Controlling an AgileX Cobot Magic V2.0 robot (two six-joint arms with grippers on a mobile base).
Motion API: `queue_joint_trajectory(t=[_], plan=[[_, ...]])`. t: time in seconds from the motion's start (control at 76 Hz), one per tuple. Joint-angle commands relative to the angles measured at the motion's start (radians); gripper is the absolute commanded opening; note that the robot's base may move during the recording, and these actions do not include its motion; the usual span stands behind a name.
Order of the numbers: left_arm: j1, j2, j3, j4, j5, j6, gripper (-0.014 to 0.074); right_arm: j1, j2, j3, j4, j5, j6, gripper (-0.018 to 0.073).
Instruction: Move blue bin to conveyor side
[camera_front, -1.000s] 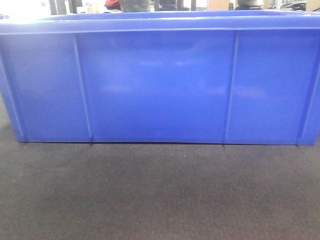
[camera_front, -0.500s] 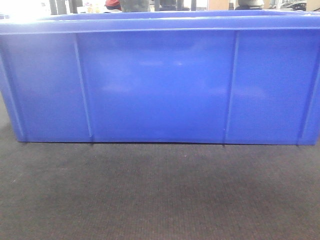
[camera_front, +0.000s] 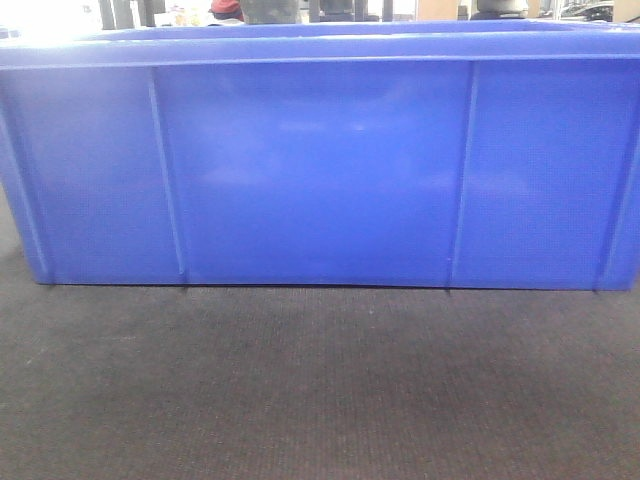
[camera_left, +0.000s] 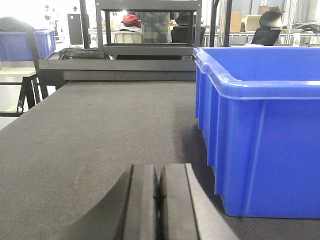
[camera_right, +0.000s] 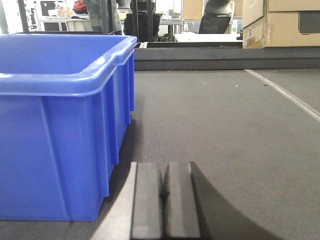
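The conveyor (camera_front: 320, 390) carries the blue bin (camera_front: 320, 170), which sits flat on the belt w/ its long ribbed wall facing the front cam; no contents visible. Left gripper (camera_left: 159, 200) hangs low just off the bin's left end, fingers pressed together, holding nothing; right gripper (camera_right: 163, 200) same at the right end. Main risk, imo: pushing w/ one arm only, or unevenly, would yaw the bin. Mesh belt looks grippy, so a high push near the rim might tip it. Closed tips could also slip off the glossy wall.

Cardboard boxes (camera_right: 280, 22), office chair (camera_left: 267, 27), second blue crate (camera_left: 27, 44) behind.
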Motion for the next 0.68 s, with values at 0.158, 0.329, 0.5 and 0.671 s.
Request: queue_joint_trajectory(t=[0.158,0.329,0.5,0.671], plan=[[-0.004,-0.004,-0.003,-0.006,-0.021,0.001,-0.0017,-0.006,-0.008,0.000,0.002,-0.014,-0.007,-0.0088],[-0.004,-0.004,-0.003,-0.006,-0.021,0.001,-0.0017,-0.006,-0.008,0.000,0.002,-0.014,-0.007,-0.0088],[-0.004,-0.004,-0.003,-0.006,-0.021,0.001,-0.0017,-0.006,-0.008,0.000,0.002,-0.014,-0.007,-0.0088],[-0.004,-0.004,-0.003,-0.006,-0.021,0.001,-0.0017,-0.006,-0.008,0.000,0.002,-0.014,-0.007,-0.0088]])
